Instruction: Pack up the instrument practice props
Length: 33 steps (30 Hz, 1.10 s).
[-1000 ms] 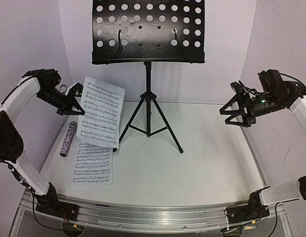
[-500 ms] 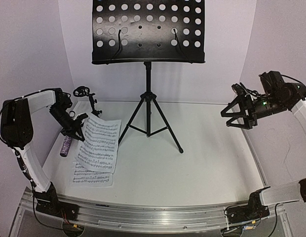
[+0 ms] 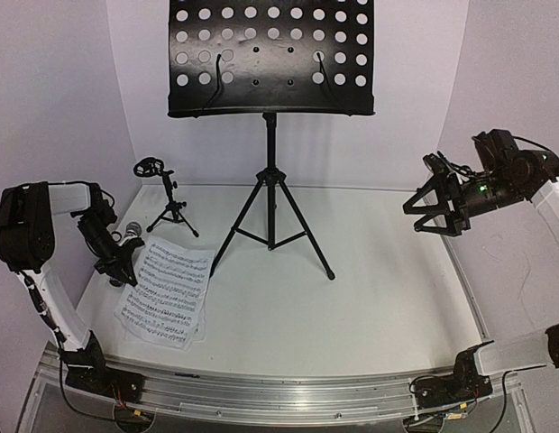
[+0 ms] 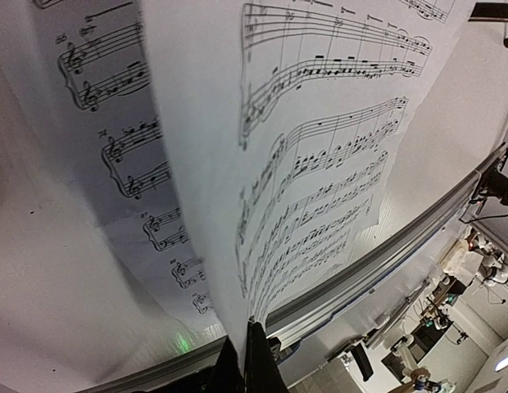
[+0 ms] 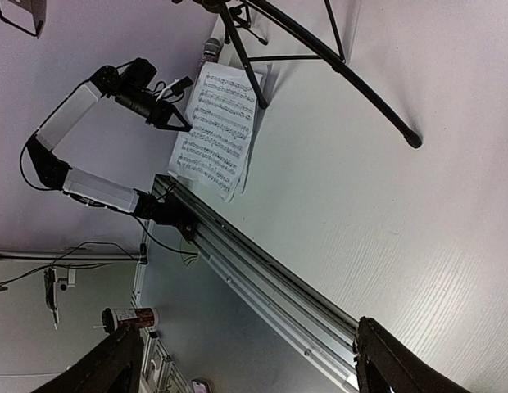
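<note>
My left gripper (image 3: 122, 268) is low at the table's left side, shut on the left edge of a white sheet-music page (image 3: 169, 281). That page slopes down over a second page (image 3: 162, 327) lying flat. In the left wrist view the pinched page (image 4: 319, 164) curves up from the closed fingers (image 4: 258, 360). The glittery microphone (image 3: 132, 231) lies behind my left wrist, mostly hidden. Further back stands the small black mic stand (image 3: 168, 206). The tall music stand (image 3: 270, 63) stands at the back centre. My right gripper (image 3: 431, 213) hangs open and empty, high at the right.
The tall stand's tripod legs (image 3: 302, 236) spread across the middle of the white table (image 3: 379, 307). A metal rail (image 3: 288, 390) runs along the near edge. White walls close in the back and both sides.
My left gripper has come down and toward the near left with the page, tipping it from nearly upright to almost flat. The small mic stand is now uncovered. The right arm is still.
</note>
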Tool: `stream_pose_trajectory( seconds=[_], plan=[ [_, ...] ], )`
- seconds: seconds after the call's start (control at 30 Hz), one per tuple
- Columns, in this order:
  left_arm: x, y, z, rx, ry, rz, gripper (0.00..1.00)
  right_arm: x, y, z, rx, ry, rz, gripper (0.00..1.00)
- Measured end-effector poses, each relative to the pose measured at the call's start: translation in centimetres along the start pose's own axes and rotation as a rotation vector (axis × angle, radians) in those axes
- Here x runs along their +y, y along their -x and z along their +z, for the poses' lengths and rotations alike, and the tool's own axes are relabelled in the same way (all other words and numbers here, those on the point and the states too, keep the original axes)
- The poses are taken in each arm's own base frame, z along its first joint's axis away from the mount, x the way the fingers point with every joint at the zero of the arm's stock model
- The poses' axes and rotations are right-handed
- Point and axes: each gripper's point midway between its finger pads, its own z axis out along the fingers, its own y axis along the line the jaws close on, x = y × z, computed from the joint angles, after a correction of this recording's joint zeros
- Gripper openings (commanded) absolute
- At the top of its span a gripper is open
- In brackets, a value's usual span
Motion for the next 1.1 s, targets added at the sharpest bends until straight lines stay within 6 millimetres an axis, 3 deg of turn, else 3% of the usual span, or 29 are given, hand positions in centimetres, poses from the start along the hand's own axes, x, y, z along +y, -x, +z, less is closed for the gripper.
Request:
stream_pose_trajectory(
  seconds=[0.6, 0.63, 0.73, 0.77, 0.83, 1.1],
  plan=[
    [1.0, 2.0, -1.4, -0.07, -0.041, -0.011, 0.0, 0.2, 0.0, -0.5, -0.004, -0.02, 0.0, 0.85],
    [1.0, 2.0, -1.4, -0.07, -0.043, -0.013, 0.04, 0.2, -0.1, -0.5, -0.004, -0.021, 0.0, 0.85],
    [1.1, 2.0, -1.4, -0.073, -0.048, -0.013, 0.54, 0.1, -0.2, -0.5, -0.001, -0.022, 0.005, 0.85],
    [1.1, 2.1, -1.4, -0.074, -0.051, -0.018, 0.63, 0.1, -0.2, -0.5, 0.001, -0.023, 0.007, 0.85],
    [1.1, 2.1, -1.4, -0.074, -0.052, -0.02, 0.69, 0.1, -0.2, -0.5, 0.002, -0.024, 0.008, 0.85],
    [1.4, 2.1, -2.4, -0.112, -0.008, -0.016, 0.74, -0.1, -0.2, -0.5, -0.001, -0.039, 0.013, 0.85]
  ],
)
